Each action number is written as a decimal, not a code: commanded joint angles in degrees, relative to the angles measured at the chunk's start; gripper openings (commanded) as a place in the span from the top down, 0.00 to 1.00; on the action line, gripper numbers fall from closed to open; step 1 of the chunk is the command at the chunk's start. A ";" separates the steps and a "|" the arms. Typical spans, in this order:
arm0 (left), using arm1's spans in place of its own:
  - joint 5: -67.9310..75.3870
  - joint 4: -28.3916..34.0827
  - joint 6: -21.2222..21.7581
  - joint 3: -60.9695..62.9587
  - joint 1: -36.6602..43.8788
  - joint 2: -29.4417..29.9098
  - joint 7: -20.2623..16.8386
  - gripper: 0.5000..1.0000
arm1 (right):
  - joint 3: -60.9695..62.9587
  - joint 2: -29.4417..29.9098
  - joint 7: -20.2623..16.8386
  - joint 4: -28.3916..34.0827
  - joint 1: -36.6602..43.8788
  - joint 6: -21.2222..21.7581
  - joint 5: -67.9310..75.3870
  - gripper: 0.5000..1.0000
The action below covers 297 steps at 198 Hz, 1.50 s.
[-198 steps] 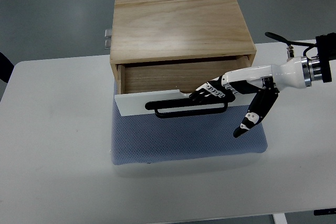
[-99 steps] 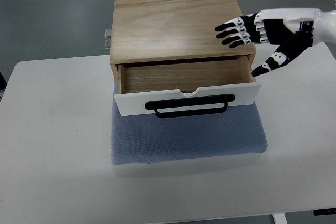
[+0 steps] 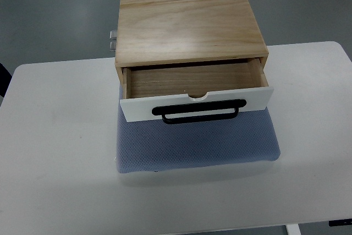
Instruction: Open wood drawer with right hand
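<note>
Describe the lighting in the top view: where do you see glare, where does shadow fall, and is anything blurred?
Top view: a soft pale sheen sits on the wooden box top; the open drawer is shaded inside under the box's overhang; a thin shadow edges the blue mat on the white table; everything is sharp, with no motion blur.

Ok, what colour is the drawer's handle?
Black, against the white drawer front; the handle shows clearly in the top view.

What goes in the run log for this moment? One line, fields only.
drawer: pulled open, looks empty | handle: free | box: on blue mat | table | hands: out of view
</note>
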 commanded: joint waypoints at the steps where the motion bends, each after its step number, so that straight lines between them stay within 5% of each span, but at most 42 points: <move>1: 0.00 0.00 0.00 0.00 0.00 0.00 0.00 0.00 | 2.57 5.15 0.01 -8.71 -3.10 0.01 4.21 0.11; 43: 0.00 0.00 0.00 0.00 0.00 0.00 0.00 0.00 | 9.07 13.95 -0.08 -18.74 -8.03 0.01 10.01 0.11; 164: 0.00 0.00 0.00 0.00 0.00 0.00 0.00 0.00 | 11.36 23.62 -4.65 -18.83 -15.32 -0.71 26.71 0.11; 297: 0.00 0.00 0.00 0.00 0.00 0.00 0.00 0.00 | 5.29 27.48 -3.86 -18.74 -17.43 0.01 26.01 0.11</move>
